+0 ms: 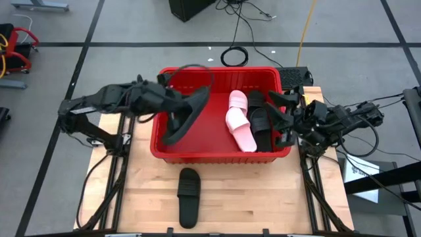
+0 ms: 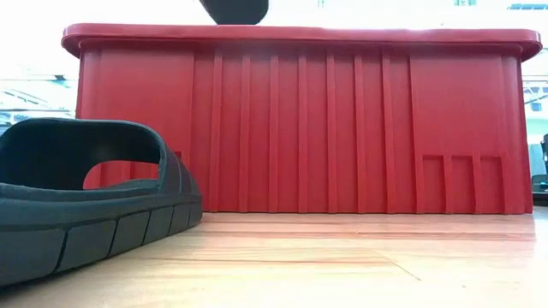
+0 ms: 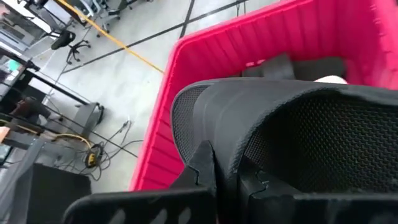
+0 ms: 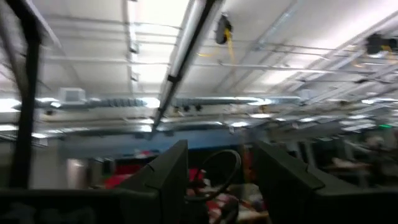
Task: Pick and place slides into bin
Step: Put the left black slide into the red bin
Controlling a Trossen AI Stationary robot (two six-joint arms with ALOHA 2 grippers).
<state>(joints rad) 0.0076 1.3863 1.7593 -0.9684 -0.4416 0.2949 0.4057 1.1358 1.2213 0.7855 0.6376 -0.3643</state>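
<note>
Over the bin's (image 1: 172,153) left half, the left gripper (image 1: 172,104) hangs clamped on a black slide (image 1: 186,113), fingers pinching its edge so the sole dangles tilted, still above the rim. The left wrist view confirms it — the slide's textured sole fills the picture, with the red rim just beyond.

To finish this step well, I judge the arm should bring the slide a little lower and toward the bare floor at the bin's left, then let go only once the whole slide is inside the rim, so it cannot catch on the wall or tip back out. Releasing lower also keeps it from bouncing onto the others.

At the bin's right edge sits the right gripper (image 1: 287,118), fingers spread and holding nothing; its wrist camera looks up at the ceiling.

Contents — a pink slide (image 1: 242,128) lies right of centre, with what looks like a 2nd pink one (image 1: 237,101) at its far end, and black slides (image 1: 262,122) just beside them against the right wall; how many blacks are there I cannot tell. The bin's left floor is bare red.

Outside, 1 black slide (image 1: 189,196) lies on the table (image 1: 263,197), near the bin's front wall but apart from it.
</note>
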